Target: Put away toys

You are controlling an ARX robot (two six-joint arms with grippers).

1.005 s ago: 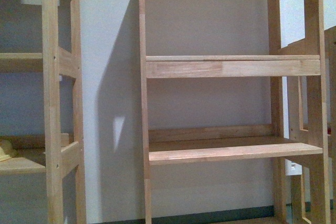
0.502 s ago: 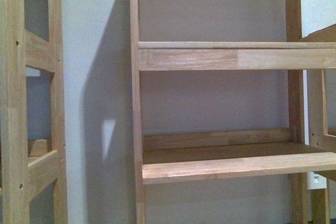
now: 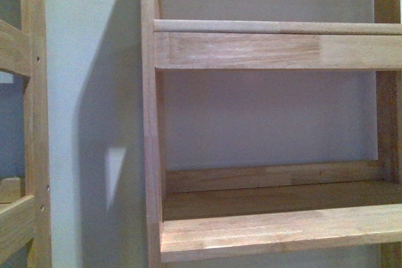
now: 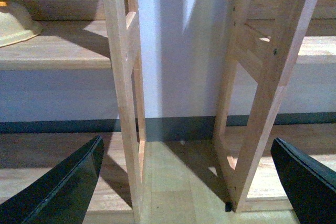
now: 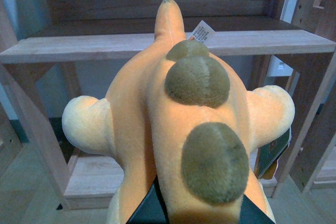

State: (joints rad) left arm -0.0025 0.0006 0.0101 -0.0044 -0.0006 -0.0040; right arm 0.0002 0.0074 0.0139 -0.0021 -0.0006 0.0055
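Pale wooden shelving unit fills the front view: upper shelf board, lower shelf board, back rail just above the lower board at the rear. Second pale wooden rack at the left edge, apart from the first. White wall between them, partly shadowed, with a small light patch. Left wrist view: cream-yellow scalloped bowl-like item on a shelf, cut off by the frame edge; dark grey baseboard; light wood floor. Right wrist view: white wall socket beside a rack post.
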